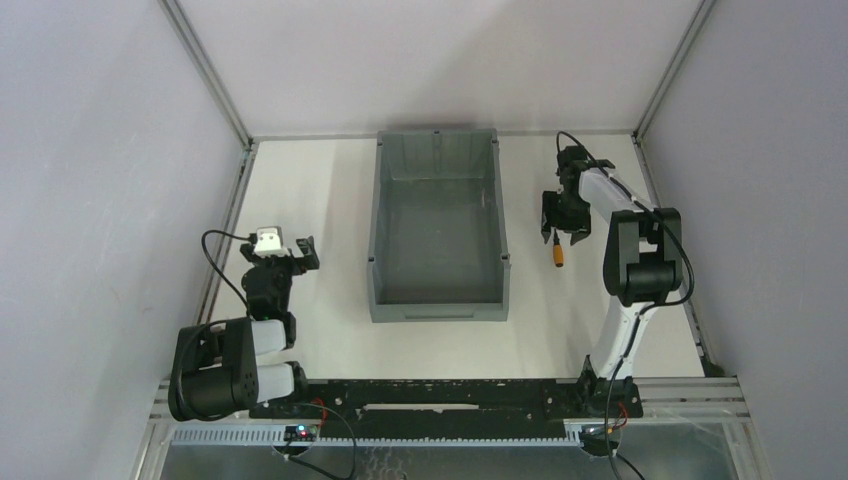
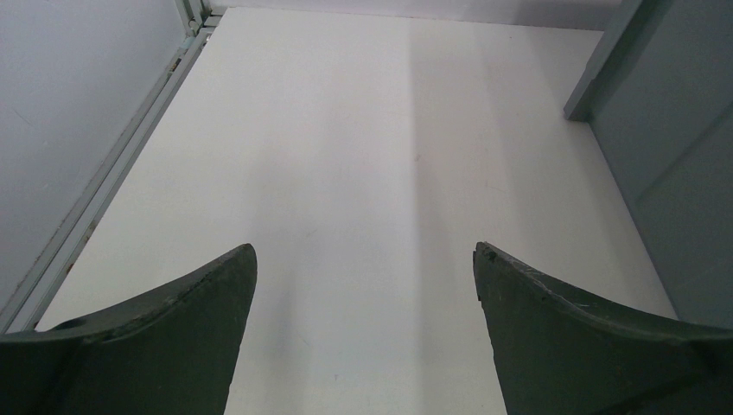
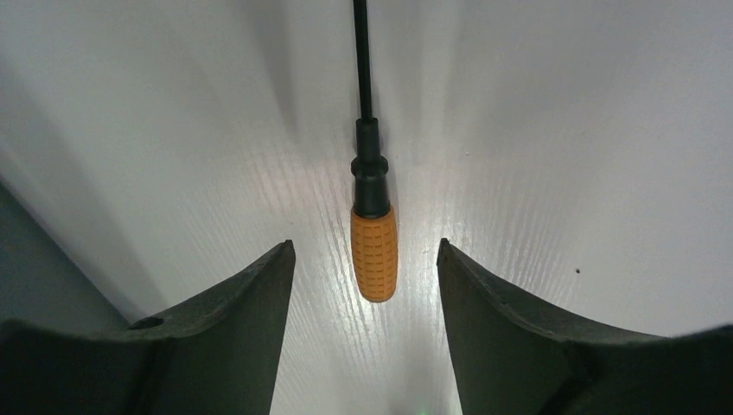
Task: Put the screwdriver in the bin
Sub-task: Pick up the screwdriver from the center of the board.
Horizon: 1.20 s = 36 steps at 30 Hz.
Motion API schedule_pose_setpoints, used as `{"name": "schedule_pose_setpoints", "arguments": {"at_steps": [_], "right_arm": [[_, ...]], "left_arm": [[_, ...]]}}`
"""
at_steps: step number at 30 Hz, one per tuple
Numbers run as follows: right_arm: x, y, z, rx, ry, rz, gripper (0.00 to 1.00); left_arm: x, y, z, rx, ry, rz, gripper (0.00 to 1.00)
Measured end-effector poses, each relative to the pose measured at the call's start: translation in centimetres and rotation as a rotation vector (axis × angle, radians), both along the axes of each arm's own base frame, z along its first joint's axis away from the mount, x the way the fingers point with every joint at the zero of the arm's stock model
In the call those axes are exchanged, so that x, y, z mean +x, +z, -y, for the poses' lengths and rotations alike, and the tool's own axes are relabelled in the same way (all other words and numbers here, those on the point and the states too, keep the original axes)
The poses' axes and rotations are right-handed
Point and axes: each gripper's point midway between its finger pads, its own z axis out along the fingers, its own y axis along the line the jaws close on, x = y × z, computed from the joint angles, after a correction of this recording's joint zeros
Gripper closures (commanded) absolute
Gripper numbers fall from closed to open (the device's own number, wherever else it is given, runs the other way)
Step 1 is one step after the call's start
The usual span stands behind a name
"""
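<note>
The screwdriver (image 1: 558, 255) lies on the white table right of the bin (image 1: 373, 240). In the right wrist view its orange handle (image 3: 374, 251) points at me and the thin black shaft (image 3: 361, 52) runs away. My right gripper (image 3: 366, 246) is open, low over the table, with the end of the handle between its fingertips and apart from both; it also shows in the top view (image 1: 563, 238). My left gripper (image 1: 285, 255) is open and empty left of the bin, as its wrist view (image 2: 364, 248) shows. The large grey bin holds nothing.
The bin's outer wall (image 2: 666, 156) stands close on the right of the left gripper. Grey enclosure walls and a metal rail (image 2: 104, 190) border the table on the left; another rail (image 1: 665, 210) runs along the right side behind the right arm.
</note>
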Motion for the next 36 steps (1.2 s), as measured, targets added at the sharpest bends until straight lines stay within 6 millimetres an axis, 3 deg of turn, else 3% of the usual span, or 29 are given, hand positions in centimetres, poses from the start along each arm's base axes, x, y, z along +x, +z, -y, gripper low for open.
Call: {"name": "schedule_pose_setpoints", "arguments": {"at_steps": [13,18,23,30,36], "right_arm": [[0.4,-2.1,0.0,-0.007,-0.013,-0.019,0.53],[0.0,-2.8,0.1,-0.008,-0.015,-0.036,0.54],[-0.4,-3.5,0.1,-0.008,-0.015,-0.052,0.64],[-0.4,-3.7,0.1,-0.006,-0.015,-0.052,0.8],[-0.4,-3.6,0.1,0.011,-0.02,-0.047,0.82]], "left_arm": [[0.0,0.0,0.0,0.0,0.0,0.0,0.0],[0.0,0.0,0.0,0.0,0.0,0.0,0.0],[0.0,0.0,0.0,0.0,0.0,0.0,0.0],[0.0,0.0,0.0,0.0,0.0,0.0,0.0],[0.0,0.0,0.0,0.0,0.0,0.0,0.0]]}}
